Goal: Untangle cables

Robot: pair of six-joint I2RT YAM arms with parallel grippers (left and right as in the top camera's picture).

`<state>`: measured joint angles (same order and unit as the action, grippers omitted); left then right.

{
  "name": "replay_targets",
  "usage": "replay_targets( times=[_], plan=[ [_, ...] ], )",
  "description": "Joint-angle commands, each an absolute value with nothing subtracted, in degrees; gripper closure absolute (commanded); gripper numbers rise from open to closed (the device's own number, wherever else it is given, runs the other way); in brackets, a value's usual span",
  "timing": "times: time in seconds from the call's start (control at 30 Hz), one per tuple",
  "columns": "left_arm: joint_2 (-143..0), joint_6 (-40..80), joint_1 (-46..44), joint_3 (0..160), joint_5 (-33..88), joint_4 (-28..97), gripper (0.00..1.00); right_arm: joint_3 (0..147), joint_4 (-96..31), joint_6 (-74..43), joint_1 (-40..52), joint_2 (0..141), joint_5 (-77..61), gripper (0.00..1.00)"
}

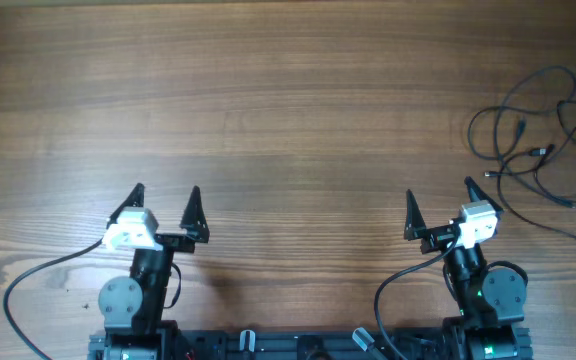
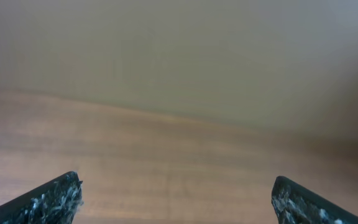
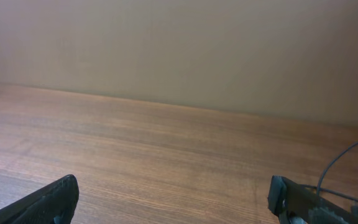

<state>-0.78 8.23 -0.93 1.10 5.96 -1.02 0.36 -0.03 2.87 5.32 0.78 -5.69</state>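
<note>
The cables [image 1: 546, 140] lie as a loose tangle of thin black cords with small plug ends at the far right of the wooden table. A strand of them shows at the right edge of the right wrist view [image 3: 347, 163]. My left gripper [image 1: 166, 198] is open and empty near the front left, far from the cables. My right gripper [image 1: 439, 195] is open and empty near the front right, a little to the left of and nearer than the tangle. In both wrist views the fingertips [image 2: 176, 193] [image 3: 173, 194] stand wide apart over bare wood.
The wooden table [image 1: 268, 100] fills the overhead view. A plain wall rises beyond its far edge [image 3: 179, 50]. Thick black arm cables [image 1: 38, 275] trail by both arm bases at the front edge.
</note>
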Motion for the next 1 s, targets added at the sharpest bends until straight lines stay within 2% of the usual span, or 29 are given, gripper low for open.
replay_targets(
  times=[0.0,0.97],
  plan=[
    [-0.19,0.16,-0.47,0.32,8.43,2.87,0.0,0.3,0.16,2.2,4.97,0.21,-5.06,0.0],
    [-0.19,-1.54,-1.45,0.32,12.19,3.55,0.0,0.3,0.14,2.2,4.97,0.21,-5.06,0.0]
  ],
)
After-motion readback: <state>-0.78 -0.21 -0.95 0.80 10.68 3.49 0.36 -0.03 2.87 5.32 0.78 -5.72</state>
